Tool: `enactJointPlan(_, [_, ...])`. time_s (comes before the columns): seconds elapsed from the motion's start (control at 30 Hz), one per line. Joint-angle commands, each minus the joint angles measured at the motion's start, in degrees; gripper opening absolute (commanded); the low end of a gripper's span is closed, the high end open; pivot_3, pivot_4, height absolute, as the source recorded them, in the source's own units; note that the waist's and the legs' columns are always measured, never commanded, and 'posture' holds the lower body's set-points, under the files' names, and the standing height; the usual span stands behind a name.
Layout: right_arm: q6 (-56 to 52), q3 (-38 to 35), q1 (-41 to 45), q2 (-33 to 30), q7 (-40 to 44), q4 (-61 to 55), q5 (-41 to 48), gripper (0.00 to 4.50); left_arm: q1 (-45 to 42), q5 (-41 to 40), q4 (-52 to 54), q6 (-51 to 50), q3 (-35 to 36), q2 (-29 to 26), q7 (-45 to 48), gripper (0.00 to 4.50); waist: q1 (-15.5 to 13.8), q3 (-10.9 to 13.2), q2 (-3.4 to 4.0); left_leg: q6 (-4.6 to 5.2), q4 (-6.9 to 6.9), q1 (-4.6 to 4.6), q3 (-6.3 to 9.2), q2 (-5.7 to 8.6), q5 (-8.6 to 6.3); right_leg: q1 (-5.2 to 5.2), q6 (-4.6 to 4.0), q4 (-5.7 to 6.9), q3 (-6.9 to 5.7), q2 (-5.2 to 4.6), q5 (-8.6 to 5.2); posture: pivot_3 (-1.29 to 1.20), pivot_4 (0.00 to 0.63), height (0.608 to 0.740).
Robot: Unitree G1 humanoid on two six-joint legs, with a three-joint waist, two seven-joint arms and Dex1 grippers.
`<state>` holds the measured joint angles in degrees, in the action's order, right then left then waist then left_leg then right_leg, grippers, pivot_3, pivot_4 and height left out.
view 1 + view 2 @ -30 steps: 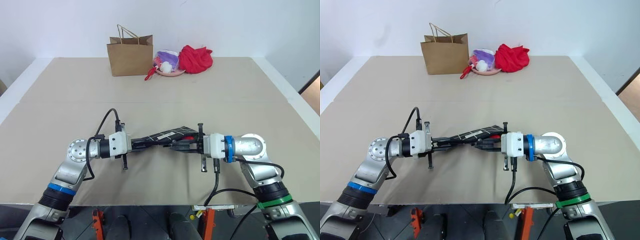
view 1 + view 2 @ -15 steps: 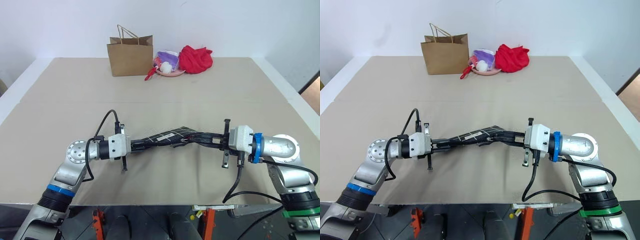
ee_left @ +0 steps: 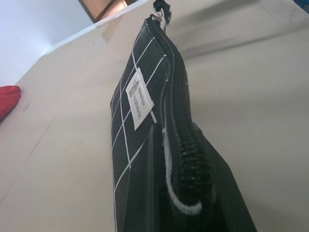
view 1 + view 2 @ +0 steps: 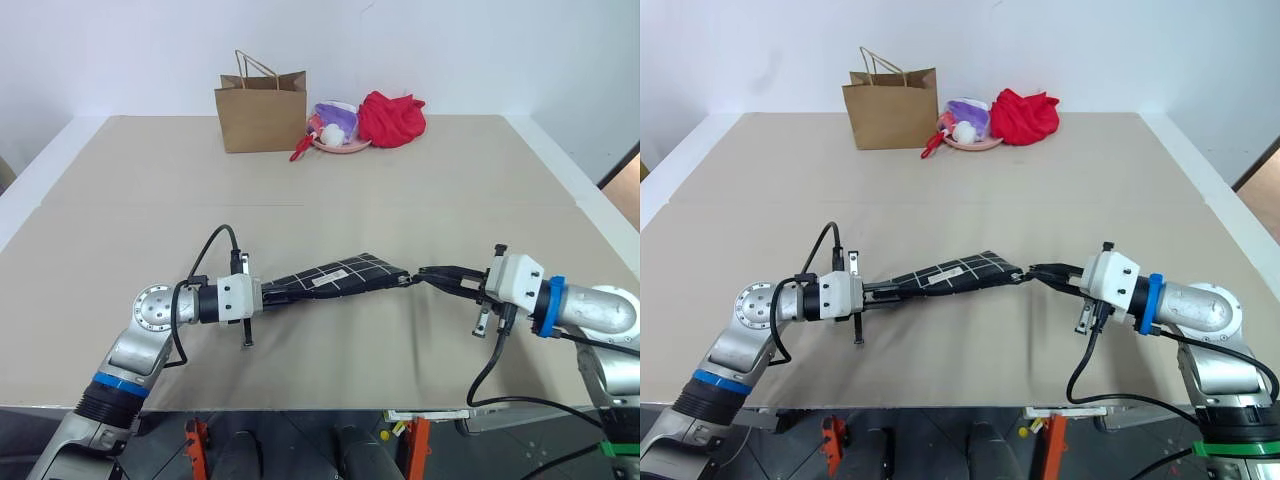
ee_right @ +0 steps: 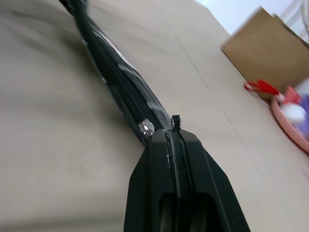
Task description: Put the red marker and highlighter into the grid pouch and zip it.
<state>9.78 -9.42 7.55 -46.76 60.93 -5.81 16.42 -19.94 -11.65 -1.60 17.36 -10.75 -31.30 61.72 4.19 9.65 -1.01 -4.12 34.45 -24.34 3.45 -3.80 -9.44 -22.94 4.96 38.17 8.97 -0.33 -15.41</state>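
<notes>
The grid pouch (image 4: 335,278), black with white lines and a small white label (image 3: 137,99), hangs stretched just above the table between my two grippers. My left gripper (image 4: 268,292) is shut on the pouch's left end. At the right end, my right gripper (image 4: 424,273) is shut on the black zipper pull (image 5: 175,121). The zipper teeth (image 3: 178,125) run closed along the pouch's top edge. The red marker and the highlighter are out of view.
At the table's far side stand a brown paper bag (image 4: 260,110), a pink plate (image 4: 345,146) with purple and white items, a small red item (image 4: 299,152) and a red cloth (image 4: 392,118). Bare tan tabletop surrounds the pouch.
My right gripper has slid to the right along the pouch's top edge, from near its middle to past its right end, drawing the zipper pull along. The left gripper kept still.
</notes>
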Motion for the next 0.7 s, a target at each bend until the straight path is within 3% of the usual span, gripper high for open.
enactJointPlan(0.03, [1.3,-4.1,-1.7,-1.0,-2.9,0.7,-1.4,0.07,-0.2,-0.1,-0.2,1.1,1.8,-1.2,-0.1,0.0,0.0,0.0,0.01,0.0,0.0,0.0,0.0,0.0,0.0,0.0,0.0,0.0,0.0,0.0,0.0,0.0,0.15,0.74])
enactJointPlan(0.17, [-3.0,-4.4,-1.9,0.5,-6.0,-0.6,1.6,0.07,-0.2,-0.8,0.1,-0.5,1.1,-2.1,1.7,0.0,0.1,0.0,0.01,0.0,0.0,0.02,-0.01,0.0,0.0,0.0,0.0,0.0,0.02,0.01,0.01,0.0,0.15,0.74])
enactJointPlan(0.2, [-5.1,-4.6,-2.2,0.8,-6.3,-1.0,3.2,0.33,0.1,-1.9,0.7,-2.4,1.1,-2.6,2.6,0.32,0.1,0.0,0.0,0.0,0.0,0.03,0.0,0.0,0.0,0.01,-0.01,0.01,0.01,0.01,0.02,0.0,0.15,0.74])
enactJointPlan(0.27, [-8.0,-5.0,-2.9,1.1,-7.1,-1.6,5.0,0.97,1.1,-4.1,1.6,-6.6,1.6,-3.9,4.3,0.98,0.1,0.0,0.02,0.0,0.0,0.03,0.0,0.0,0.0,0.01,-0.02,0.01,0.01,0.01,0.02,0.0,0.15,0.74])
enactJointPlan(0.5, [-18.1,-8.1,-6.1,3.7,-11.2,-4.0,10.3,4.43,5.6,-10.8,4.8,-20.9,7.1,-8.3,2.9,4.43,0.1,0.0,0.01,0.01,-0.03,0.02,0.01,0.0,-0.01,0.0,-0.04,0.01,0.0,0.0,-0.05,0.0,0.15,0.74])
enactJointPlan(0.7, [-18.9,-8.0,-7.6,5.4,-11.9,-4.4,10.4,4.48,6.6,-6.0,3.3,-24.0,14.5,-8.2,-10.4,4.48,0.1,0.0,0.0,0.01,0.02,0.03,0.0,0.0,0.0,0.01,-0.27,0.01,0.01,-0.01,-0.14,0.0,0.15,0.74])
